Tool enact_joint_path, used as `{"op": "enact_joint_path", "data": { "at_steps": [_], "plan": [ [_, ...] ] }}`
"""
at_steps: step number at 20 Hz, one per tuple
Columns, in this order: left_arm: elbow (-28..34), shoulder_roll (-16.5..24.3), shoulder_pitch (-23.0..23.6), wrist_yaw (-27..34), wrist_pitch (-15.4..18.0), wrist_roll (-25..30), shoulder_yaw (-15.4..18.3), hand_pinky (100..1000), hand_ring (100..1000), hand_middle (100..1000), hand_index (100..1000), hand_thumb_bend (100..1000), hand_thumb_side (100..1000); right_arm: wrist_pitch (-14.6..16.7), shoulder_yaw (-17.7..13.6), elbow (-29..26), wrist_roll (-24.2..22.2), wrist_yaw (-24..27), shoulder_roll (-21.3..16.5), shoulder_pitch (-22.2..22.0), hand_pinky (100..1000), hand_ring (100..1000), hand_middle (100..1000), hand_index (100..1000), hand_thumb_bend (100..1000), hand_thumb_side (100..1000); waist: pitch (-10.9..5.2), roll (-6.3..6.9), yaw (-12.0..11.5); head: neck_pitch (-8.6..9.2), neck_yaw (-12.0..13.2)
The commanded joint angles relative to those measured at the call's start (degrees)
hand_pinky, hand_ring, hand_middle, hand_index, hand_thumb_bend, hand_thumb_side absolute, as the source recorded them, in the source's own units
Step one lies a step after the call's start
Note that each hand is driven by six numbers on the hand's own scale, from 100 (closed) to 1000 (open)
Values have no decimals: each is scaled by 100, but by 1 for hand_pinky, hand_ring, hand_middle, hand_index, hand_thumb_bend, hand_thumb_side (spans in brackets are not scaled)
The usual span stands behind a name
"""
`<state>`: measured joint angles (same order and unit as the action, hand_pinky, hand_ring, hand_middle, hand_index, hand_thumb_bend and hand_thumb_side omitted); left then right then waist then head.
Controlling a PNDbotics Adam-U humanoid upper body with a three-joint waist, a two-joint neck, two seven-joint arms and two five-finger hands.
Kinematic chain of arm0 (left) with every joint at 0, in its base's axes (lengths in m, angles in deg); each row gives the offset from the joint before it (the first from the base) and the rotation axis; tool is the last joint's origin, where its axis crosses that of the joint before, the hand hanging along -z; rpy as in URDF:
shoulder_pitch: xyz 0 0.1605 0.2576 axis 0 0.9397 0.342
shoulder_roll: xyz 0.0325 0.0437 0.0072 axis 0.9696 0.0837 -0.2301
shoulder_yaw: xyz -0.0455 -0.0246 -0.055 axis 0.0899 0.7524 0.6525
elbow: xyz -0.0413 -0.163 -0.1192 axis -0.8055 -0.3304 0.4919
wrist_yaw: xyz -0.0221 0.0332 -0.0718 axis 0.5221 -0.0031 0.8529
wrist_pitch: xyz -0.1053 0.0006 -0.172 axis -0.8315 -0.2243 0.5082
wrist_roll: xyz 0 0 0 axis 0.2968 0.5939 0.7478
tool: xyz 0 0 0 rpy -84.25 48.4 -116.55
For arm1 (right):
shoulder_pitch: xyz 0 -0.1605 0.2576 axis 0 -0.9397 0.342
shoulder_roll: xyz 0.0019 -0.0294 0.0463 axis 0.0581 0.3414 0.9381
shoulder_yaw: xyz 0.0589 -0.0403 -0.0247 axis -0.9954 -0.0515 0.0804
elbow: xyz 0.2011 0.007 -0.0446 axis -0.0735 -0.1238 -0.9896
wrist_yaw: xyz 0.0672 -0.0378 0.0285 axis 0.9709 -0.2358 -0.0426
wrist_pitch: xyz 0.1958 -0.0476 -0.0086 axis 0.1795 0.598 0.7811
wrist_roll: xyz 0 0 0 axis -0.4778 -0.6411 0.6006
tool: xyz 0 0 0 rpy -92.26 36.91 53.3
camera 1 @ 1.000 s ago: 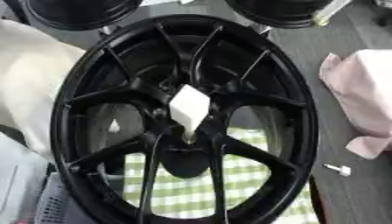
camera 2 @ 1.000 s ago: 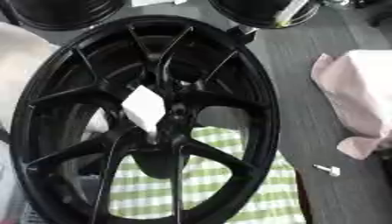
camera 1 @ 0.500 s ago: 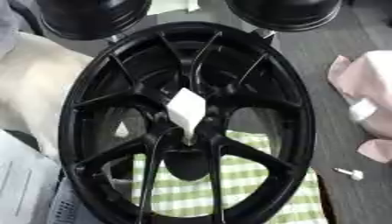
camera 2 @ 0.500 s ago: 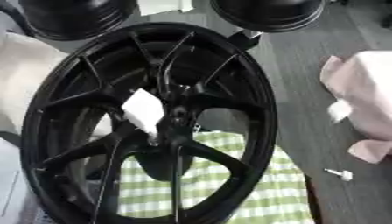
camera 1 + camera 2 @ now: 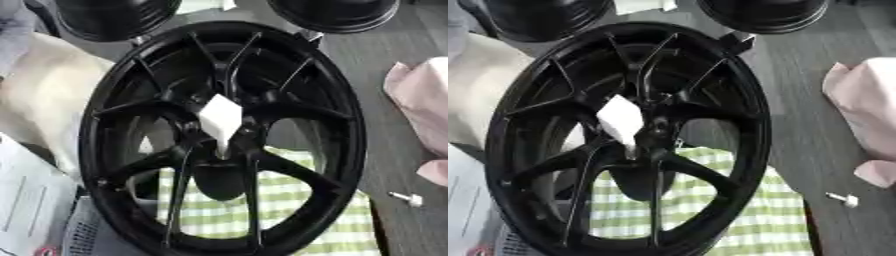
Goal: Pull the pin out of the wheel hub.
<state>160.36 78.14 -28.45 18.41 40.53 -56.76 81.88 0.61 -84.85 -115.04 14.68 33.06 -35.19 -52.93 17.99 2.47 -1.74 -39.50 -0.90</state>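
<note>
Looks like a wheel workshop. Big black rim (image 5: pixel 219 135) mid-frame, two more black rims (image 5: pixel 114 17) along the top edge. Grey bench (image 5: pixel 798 120).

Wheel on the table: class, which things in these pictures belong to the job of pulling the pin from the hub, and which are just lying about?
Belongs to the job:
wheel
white piece at its hub

Lying about:
pink cloth
checked cloth
small white part
two black wheels behind
papers

No robot hand shows.
</note>
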Motion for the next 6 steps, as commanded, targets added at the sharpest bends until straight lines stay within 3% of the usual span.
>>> {"op": "enact_joint_path", "data": {
  "at_steps": [1,6],
  "plan": [
    [113,106,-87,-5,10,59,-6,696,661,603,705,828,509,104,236,-348,296,327,114,177,914,715,646,745,431,330,-175,-37,-15,-47,34],
    [95,92,-163,-47,-9,109,-43,695,660,603,704,831,508,5,447,-491,635,806,355,300,903,699,635,740,413,336,-165,-80,-10,-55,56]
  ]
}}
